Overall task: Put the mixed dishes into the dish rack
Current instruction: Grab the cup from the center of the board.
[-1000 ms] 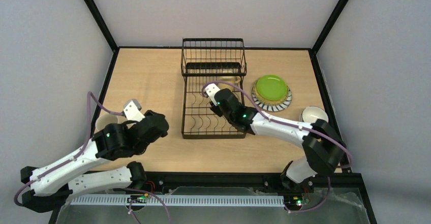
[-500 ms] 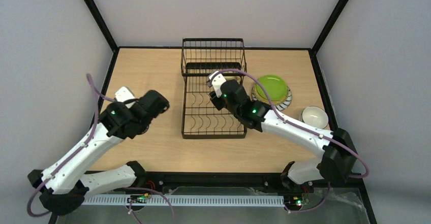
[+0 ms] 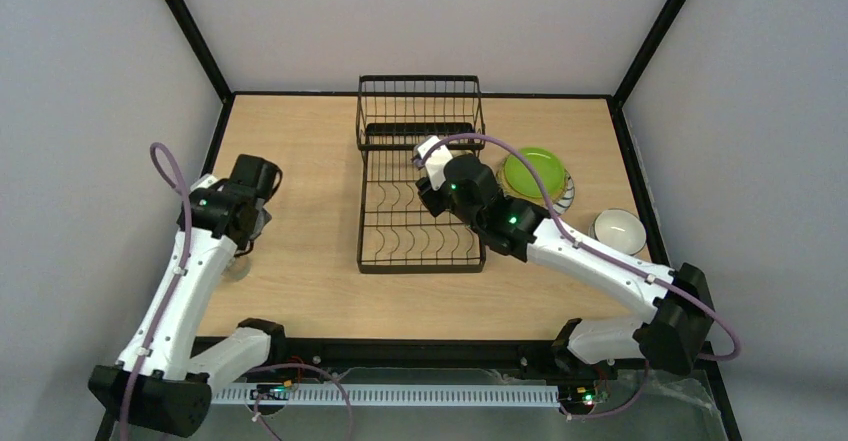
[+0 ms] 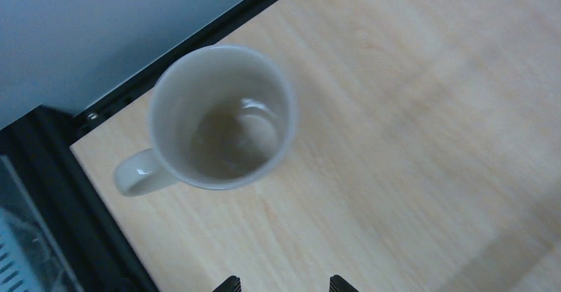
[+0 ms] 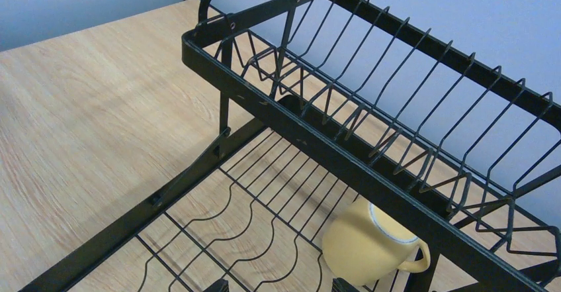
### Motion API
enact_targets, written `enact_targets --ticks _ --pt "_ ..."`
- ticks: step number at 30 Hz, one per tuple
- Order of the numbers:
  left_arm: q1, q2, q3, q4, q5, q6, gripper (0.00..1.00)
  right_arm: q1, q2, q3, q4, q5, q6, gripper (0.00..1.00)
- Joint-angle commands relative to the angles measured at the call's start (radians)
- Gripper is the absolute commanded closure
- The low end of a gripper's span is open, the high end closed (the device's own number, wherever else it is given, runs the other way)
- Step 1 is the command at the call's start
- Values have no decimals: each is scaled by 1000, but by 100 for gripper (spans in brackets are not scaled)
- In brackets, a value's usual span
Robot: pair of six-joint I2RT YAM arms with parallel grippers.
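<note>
Rack (image 5: 317, 135): black wire, mid-desk (image 3: 300, 161).
Yellow mug (image 5: 364, 242): upside down inside the rack, under its raised basket.
Cream mug (image 4: 221, 116): upright, well left of the rack.
Left claw (image 4: 283, 285): near the cream mug, spread, empty.
Right claw (image 5: 281, 287): over the rack's lower tier, spread, empty.

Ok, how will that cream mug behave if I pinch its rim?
The cream mug looks like rigid glazed ceramic: it shouldn't flex, but might chip if dropped. Glossy highlights suggest a slick wall, so a pinch may slip. Upright on the table, it probably won't roll, though its side handle could tilt it once lifted.
</note>
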Motion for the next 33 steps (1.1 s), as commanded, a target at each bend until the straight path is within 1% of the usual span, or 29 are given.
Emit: enact_targets --ticks 1,5,7,10,15,21,27,33 --pt "157 -41 -76 69 108 201 27 5 -38 23 -32 -22 14 11" --pt "262 -31 -113 114 144 260 28 4 -40 17 -32 -29 10 11" --pt "285 -23 -120 132 146 274 28 5 -40 15 -32 -34 8 12" --pt "306 -12 -121 160 153 289 27 4 -38 14 -26 -38 2 12" --pt "325 8 -122 217 167 316 15 4 -34 9 -15 -38 -8 11" --pt "364 32 -123 262 172 353 9 5 -13 16 -4 -52 -6 11" --pt "424 61 -135 305 211 384 7 4 8 31 0 -57 -9 11" --pt "457 104 -160 349 227 398 6 5 25 35 6 -58 -9 11"
